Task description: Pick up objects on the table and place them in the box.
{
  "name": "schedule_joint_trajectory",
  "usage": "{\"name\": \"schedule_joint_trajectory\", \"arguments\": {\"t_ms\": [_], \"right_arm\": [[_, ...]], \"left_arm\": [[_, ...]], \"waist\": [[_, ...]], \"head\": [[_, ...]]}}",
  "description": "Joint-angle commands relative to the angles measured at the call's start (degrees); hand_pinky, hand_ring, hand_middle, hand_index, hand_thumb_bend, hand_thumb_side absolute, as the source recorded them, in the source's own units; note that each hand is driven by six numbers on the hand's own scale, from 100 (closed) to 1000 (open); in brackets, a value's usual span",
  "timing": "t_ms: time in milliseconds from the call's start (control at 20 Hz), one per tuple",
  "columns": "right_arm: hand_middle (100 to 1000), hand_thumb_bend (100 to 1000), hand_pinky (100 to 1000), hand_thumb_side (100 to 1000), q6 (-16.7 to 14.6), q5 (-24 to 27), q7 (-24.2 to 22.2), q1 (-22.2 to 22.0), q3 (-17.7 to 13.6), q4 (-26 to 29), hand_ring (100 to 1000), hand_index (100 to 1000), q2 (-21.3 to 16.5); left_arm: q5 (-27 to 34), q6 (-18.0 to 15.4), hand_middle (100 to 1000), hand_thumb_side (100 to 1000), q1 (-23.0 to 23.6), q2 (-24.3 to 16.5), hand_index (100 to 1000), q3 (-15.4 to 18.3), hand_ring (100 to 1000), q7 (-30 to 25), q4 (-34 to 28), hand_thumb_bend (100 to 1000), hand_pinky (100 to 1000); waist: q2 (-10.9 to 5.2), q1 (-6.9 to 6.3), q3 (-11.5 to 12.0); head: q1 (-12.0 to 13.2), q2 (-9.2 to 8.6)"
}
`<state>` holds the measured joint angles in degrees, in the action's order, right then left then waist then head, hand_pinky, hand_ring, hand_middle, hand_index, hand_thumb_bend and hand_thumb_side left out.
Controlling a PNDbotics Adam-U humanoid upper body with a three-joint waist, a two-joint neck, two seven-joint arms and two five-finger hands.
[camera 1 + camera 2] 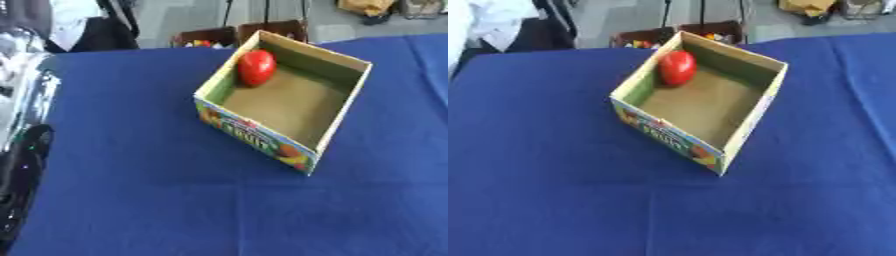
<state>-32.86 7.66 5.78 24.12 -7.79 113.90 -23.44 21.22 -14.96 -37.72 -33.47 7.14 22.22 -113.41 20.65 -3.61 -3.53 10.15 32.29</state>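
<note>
Blue table (131, 190), red fruit (256, 67) in box (341, 125) (far corner)

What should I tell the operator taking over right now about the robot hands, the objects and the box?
Robot hands: neither shows in either eye view; only part of the left arm runs along the left edge.
Box: open, askew on the blue table.
Done: a red object lies inside the box, in its far corner against the wall.
Left: no other loose objects show on the blue table, so the job looks finished or nearly so.
</note>
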Motion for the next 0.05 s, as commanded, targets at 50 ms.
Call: {"name": "schedule_joint_trajectory", "arguments": {"t_ms": [50], "right_arm": [[641, 100, 834, 823, -0.35, -0.49, 0.98, 0.07, -1.03, 0.69, 871, 820, -1.89]], "left_arm": [[2.11, -5.34, 728, 977, 1.64, -3.48, 952, 2.73, 774, 0.77, -1.17, 412, 689]], "waist": [[-2.62, 1.22, 0.64]], "head": [[-0.6, 0.67]]}}
